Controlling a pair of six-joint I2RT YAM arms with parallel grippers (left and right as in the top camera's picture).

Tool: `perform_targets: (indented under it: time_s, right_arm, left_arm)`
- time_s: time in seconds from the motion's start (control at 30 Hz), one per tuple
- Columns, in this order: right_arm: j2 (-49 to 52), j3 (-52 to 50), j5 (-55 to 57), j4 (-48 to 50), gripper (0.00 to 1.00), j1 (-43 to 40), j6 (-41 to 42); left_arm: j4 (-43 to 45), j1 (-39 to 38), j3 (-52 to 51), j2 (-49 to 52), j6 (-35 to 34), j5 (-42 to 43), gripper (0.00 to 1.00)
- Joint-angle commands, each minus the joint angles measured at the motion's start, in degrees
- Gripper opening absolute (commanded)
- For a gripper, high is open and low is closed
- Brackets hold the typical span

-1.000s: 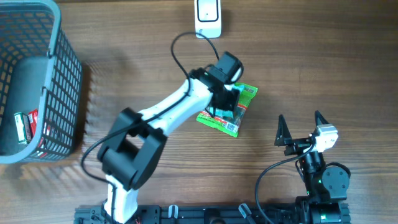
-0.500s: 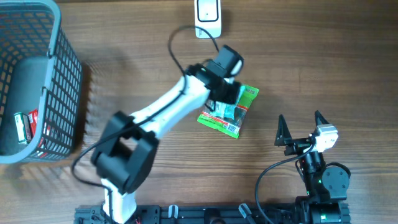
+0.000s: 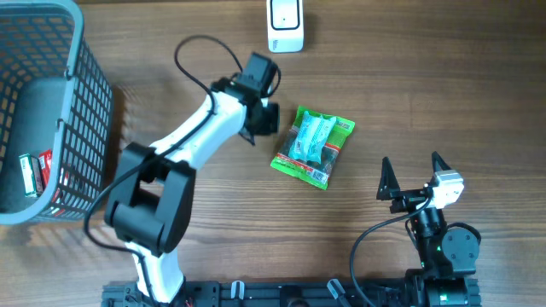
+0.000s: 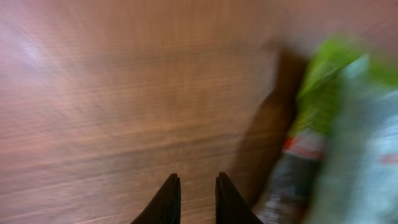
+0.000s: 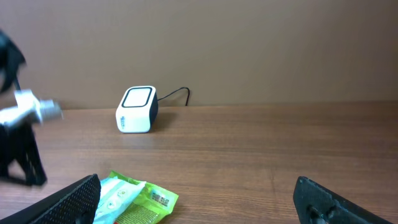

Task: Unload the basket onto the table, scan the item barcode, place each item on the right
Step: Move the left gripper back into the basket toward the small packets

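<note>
Two YAM arms are sharing a wooden bench [image 3: 444,85]. A grey mesh basket [image 3: 90,102] is sitting far off to the left of the left jaws, well apart from them. The left arm [image 3: 192,145] is stretching out across the bench. Its jaws are standing almost together with only a thin slit between them, gripping nothing and hanging over bare wood. The right arm [image 3: 431,226] is sitting back at the near edge, its jaws standing wide apart and empty.

The green snack packet [image 3: 312,147] is lying flat on the bench just to the right of the left jaws, not touching them. It is ahead and to the left of the right jaws. A white barcode label [image 3: 317,176] is showing at the end of the packet nearer the right jaws. The white barcode scanner [image 3: 285,21] is standing beyond both sets of jaws, further out than the packet. A small red-labelled box [image 3: 34,170] is lying inside the basket.
</note>
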Motion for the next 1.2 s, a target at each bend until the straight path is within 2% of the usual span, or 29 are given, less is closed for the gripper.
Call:
perform_targets:
  time_s: [0.0,0.17,0.33,0.5,0.57,0.83,0.97,1.1,1.17]
  right_arm:
    - [0.0,-0.1,-0.1,0.3,1.00,-0.2,-0.2]
    - [0.0,-0.1,-0.1,0.3,1.00,-0.2,-0.2]
    - [0.0,-0.1,-0.1,0.3,1.00,-0.2,-0.2]
    - [0.0,-0.1,-0.1,0.3,1.00,-0.2,-0.2]
    - [0.0,-0.1,-0.1,0.3,1.00,-0.2,-0.2]
    - [0.0,-0.1,-0.1,0.3,1.00,-0.2,-0.2]
    - [0.0,-0.1,-0.1,0.3,1.00,-0.2,-0.2]
    - [0.0,-0.1,-0.1,0.3,1.00,-0.2,-0.2]
    - [0.0,-0.1,-0.1,0.3,1.00,-0.2,-0.2]
  left_arm:
    - [3.7,-1.9,-4.8,2.2,-0.6,4.4,0.16]
    - [7.3,-4.9,-8.2,2.4,-3.6,5.0,0.15]
    - [9.7,-9.8,-8.5,2.4,-3.8,8.3,0.16]
    - [11.5,-12.8,-8.5,2.4,-3.8,7.5,0.17]
    - [12.0,-12.9,-8.4,2.4,-3.8,7.3,0.20]
    - [9.4,-10.0,-5.3,-0.5,-3.7,-2.1,0.24]
    - [2.4,-6.8,2.9,-6.3,-1.8,-7.6,0.38]
    - [-7.2,-0.2,14.4,-12.2,-1.8,-10.7,0.68]
    - [-12.1,4.4,20.3,-14.4,-1.9,-10.7,0.71]
